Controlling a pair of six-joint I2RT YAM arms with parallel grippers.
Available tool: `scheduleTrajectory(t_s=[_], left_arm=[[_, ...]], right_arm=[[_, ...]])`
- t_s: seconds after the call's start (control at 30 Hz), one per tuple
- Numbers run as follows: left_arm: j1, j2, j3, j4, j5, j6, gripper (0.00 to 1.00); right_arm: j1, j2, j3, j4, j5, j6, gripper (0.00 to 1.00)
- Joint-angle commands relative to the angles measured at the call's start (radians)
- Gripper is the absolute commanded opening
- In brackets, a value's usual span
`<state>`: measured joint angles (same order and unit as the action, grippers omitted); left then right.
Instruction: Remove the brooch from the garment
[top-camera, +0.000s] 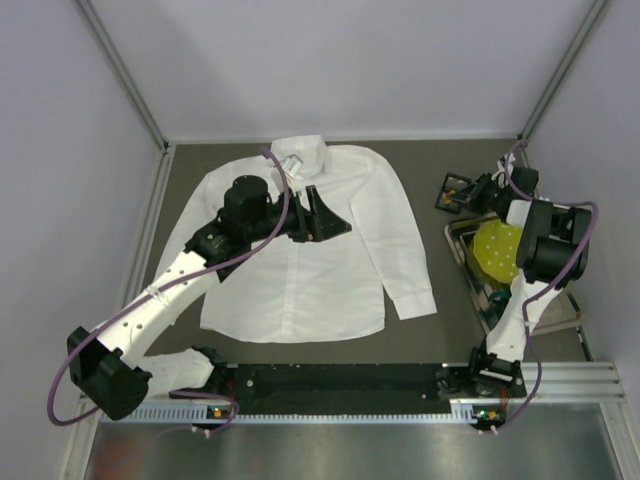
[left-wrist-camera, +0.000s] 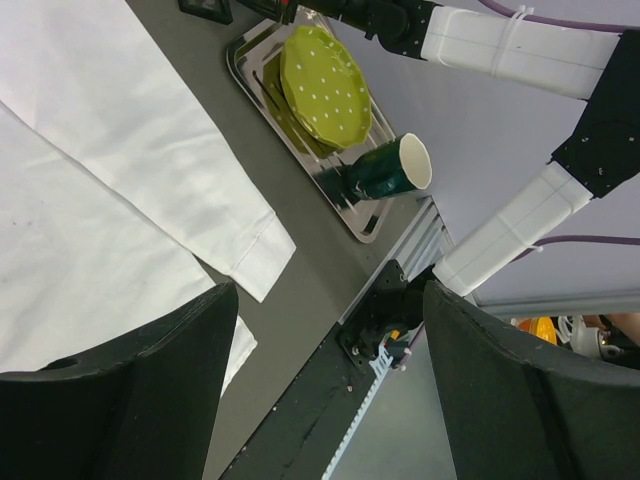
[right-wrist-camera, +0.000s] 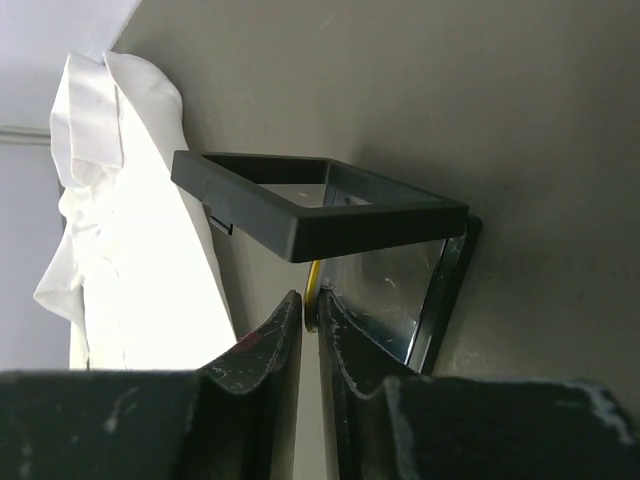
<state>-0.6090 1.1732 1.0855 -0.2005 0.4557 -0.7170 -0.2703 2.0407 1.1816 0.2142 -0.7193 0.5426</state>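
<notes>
Brooch (right-wrist-camera: 311, 280): seen only as a thin gold sliver, edge-on, pinched between the tips of the right hand (right-wrist-camera: 308, 300), whose jaws are nearly closed on it. It is held at the open black box (right-wrist-camera: 320, 205), just under the raised frame-lid, centre of the right wrist view and upper right of the top view. No pin can be made out on the shirt (top-camera: 300, 270), so removal is judged done and stowing not yet done. The left hand (left-wrist-camera: 328, 290) is spread wide with nothing held, hung over the shirt front at the centre of the top view.

Risks:
- The grip is on the rim only, so the brooch could be twisted out or flicked onto the table (top-camera: 420, 340) at release.
- The light box could be shoved, or its lid knocked shut, by the fingers.
</notes>
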Motion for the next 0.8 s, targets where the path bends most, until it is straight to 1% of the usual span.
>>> scheduleTrajectory(t_s=[0.0, 0.2, 0.4, 0.67, 0.77], left_arm=[[0.005, -0.037, -0.006, 0.055, 0.012, -0.007, 0.79], [0.006, -0.037, -0.006, 0.059, 0.015, -0.01, 0.8], [0.006, -0.035, -0.009, 0.062, 0.017, -0.013, 0.79], [0.006, -0.035, -0.009, 0.067, 0.021, -0.018, 0.8], [0.006, -0.033, -0.012, 0.067, 0.023, -0.018, 0.8]], right_arm=[[0.009, 0.015, 0.05, 0.002, -0.003, -0.003, 0.13], [0.009, 0.013, 0.053, -0.009, 0.003, -0.007, 0.14], [0.009, 0.003, 0.036, 0.007, 0.0, -0.004, 0.0], [0.009, 0.006, 0.016, 0.076, -0.038, 0.028, 0.0], [0.009, 0.01, 0.018, 0.059, -0.035, 0.031, 0.0]])
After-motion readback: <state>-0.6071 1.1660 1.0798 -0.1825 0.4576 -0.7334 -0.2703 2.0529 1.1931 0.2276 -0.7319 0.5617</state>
